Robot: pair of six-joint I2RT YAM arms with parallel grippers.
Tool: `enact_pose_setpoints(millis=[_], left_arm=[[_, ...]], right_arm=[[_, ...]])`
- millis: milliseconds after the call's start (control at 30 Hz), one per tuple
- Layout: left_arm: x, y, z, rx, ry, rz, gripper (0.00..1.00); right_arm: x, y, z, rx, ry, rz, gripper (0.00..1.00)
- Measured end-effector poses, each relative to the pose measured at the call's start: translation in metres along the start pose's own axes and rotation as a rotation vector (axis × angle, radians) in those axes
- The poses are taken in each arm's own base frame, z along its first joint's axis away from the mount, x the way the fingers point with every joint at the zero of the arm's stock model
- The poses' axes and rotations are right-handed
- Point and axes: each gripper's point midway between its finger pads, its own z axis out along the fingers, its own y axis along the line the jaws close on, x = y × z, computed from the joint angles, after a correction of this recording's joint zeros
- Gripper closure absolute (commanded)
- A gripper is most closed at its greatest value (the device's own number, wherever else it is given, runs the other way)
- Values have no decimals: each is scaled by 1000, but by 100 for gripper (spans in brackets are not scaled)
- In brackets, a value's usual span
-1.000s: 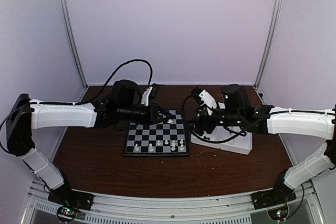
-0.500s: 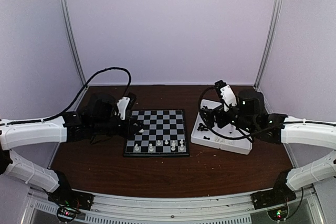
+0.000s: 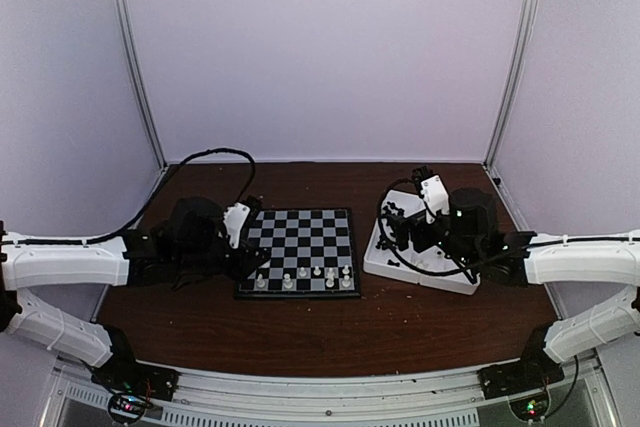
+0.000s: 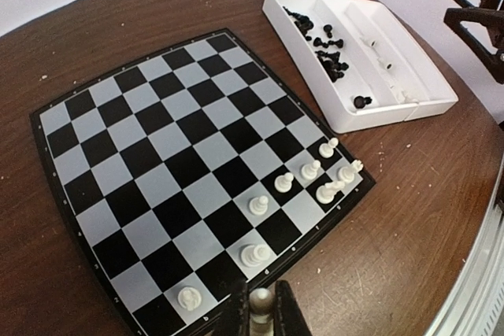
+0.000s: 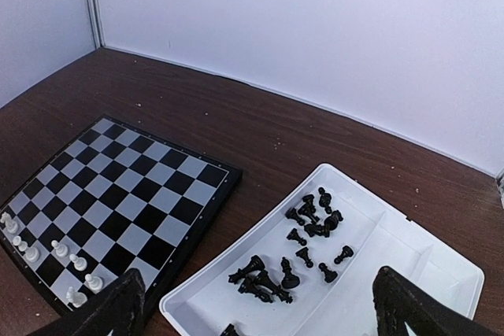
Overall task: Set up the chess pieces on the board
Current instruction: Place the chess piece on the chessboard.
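Seen from above, white chess pieces (image 3: pixel 316 274) are standing along the near rows of the chessboard (image 3: pixel 298 237), with a white divided tray (image 3: pixel 430 280) lying just to its right. The left gripper (image 3: pixel 255 265) is hovering at the board's near-left corner and the right gripper (image 3: pixel 398 227) over the tray. The left wrist camera is showing its fingers (image 4: pixel 236 312) clenched on a small pale piece (image 4: pixel 261 301), and black chess pieces (image 4: pixel 324 43) heaped in the tray's end compartment. The right wrist camera is showing its fingers (image 5: pixel 118 304) spread wide, grasping nothing, above those black pieces.

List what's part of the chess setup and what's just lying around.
Job: board, white pieces on it, black pieces, tray holding them, gripped piece in left claw.
Lying about: table, crumbs on it, cable loop.
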Motion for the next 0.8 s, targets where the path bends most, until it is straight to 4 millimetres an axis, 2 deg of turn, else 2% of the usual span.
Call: enact_pose_setpoints(millis=[233,367,533,667,800], left_arm=[[-7,-30,6,65,-65,113,100],[9,-49,29,93,-35,204,100],[32,-56,62,103,33,259,100],[38,-65,77,129,31,286,100],[35,-72,84,146,-4,298,100]], right_arm=[[3,-6,0,29,-5,0,0],[3,-7,0,33,-15,5,0],[3,-8,0,34,-17,10,0],[3,-8,0,34,-18,11,0],[3,-8,0,35,-17,14,0]])
